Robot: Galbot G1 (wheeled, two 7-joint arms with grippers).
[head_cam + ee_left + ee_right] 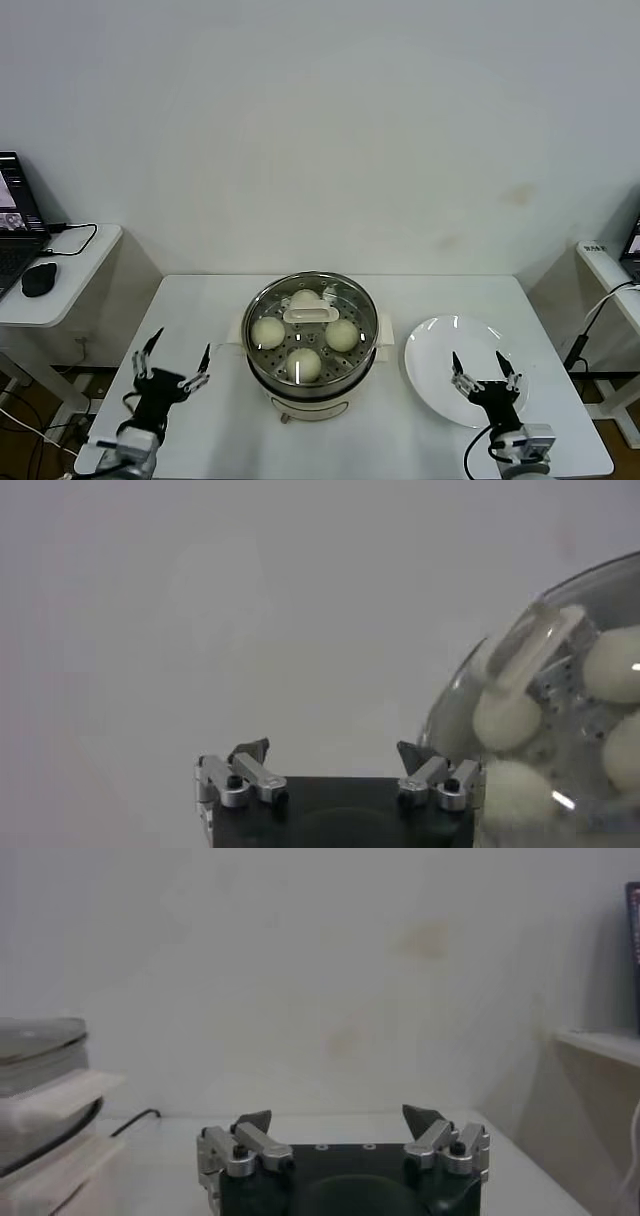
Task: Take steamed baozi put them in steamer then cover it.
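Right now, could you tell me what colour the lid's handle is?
Cream-white; the lid handle shows best in the head view, atop the steamer.

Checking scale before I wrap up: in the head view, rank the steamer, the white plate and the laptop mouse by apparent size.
1. Steamer, glass lid on, widest.
2. White plate, slightly narrower, partly hidden by the right end effector.
3. Mouse, far smallest, though it sits farther from the camera.
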